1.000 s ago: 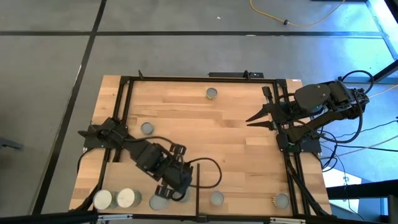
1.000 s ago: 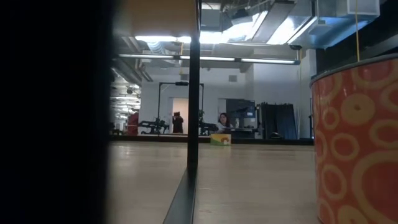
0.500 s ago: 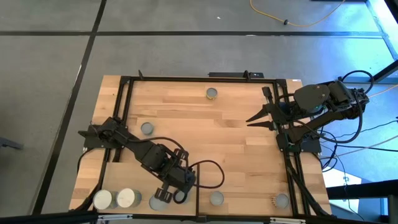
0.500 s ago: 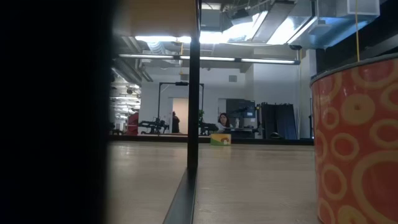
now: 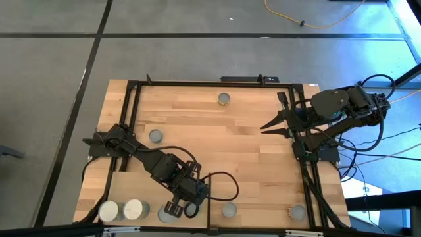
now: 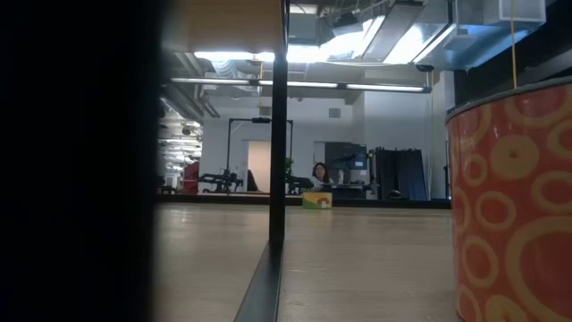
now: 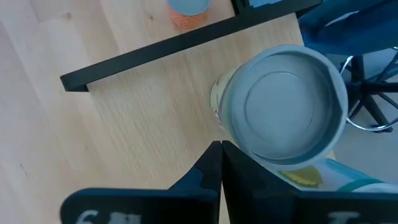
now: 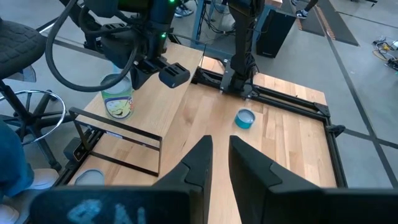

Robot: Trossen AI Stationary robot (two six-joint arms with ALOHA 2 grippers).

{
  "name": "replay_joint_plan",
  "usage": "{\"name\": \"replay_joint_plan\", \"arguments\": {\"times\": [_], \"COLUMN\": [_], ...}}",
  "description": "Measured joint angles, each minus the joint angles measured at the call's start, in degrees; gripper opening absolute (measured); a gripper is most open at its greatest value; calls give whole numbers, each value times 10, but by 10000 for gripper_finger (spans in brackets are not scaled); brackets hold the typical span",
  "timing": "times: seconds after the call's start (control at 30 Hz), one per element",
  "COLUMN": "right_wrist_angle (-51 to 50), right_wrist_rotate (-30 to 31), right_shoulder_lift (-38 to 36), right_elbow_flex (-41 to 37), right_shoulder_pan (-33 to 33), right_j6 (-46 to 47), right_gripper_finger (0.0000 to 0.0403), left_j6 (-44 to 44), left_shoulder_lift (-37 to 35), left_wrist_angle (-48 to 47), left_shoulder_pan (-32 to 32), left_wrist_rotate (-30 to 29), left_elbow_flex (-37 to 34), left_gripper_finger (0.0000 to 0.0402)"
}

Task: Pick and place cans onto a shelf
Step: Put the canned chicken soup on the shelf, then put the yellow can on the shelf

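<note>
The left tool [image 7: 220, 149] is low over the shelf [image 7: 143, 118], at the near left part of the surface [image 5: 217, 141]. Its two dark fingers are pressed tight together and hold nothing. Just beside their tips a can [image 7: 283, 106] stands upright on the shelf. It has a flat grey top with a raised ring, and a yellow and green label on its round side.

I think this can is stiff and will not squash. It looks small and is likely light. Its metal side looks smooth, so it could slip or roll if tipped (a round thing does that). A good hold would be across the two sides, near the middle, with the fingers set wide first.

The shelf is a pale, smooth board with a thin black edge [image 7: 180, 45] standing up. Two white-topped cans [image 5: 108, 210] stand on it too. Past the edge, an orange can [image 7: 189, 9] waits on the planked wood. Farther off are a grey-topped can [image 5: 155, 135] and a teal can [image 5: 224, 99].

The right tool [image 5: 265, 128] hangs at the right side, fingers a little apart and empty.
</note>
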Motion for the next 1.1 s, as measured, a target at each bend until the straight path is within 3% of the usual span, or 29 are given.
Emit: {"name": "replay_joint_plan", "arguments": {"times": [0.7,1.1], "right_wrist_angle": [-2,-3], "right_wrist_rotate": [0,0], "right_shoulder_lift": [0,0], "right_elbow_flex": [0,0], "right_shoulder_pan": [0,0], "right_j6": [0,-28], "right_gripper_finger": [56,56], "left_j6": [-1,-6], "left_shoulder_lift": [0,-21], "left_wrist_angle": [42,22], "left_shoulder_pan": [0,1], "left_wrist_rotate": [54,-40], "left_elbow_flex": [0,41], "left_gripper_finger": [0,0]}}
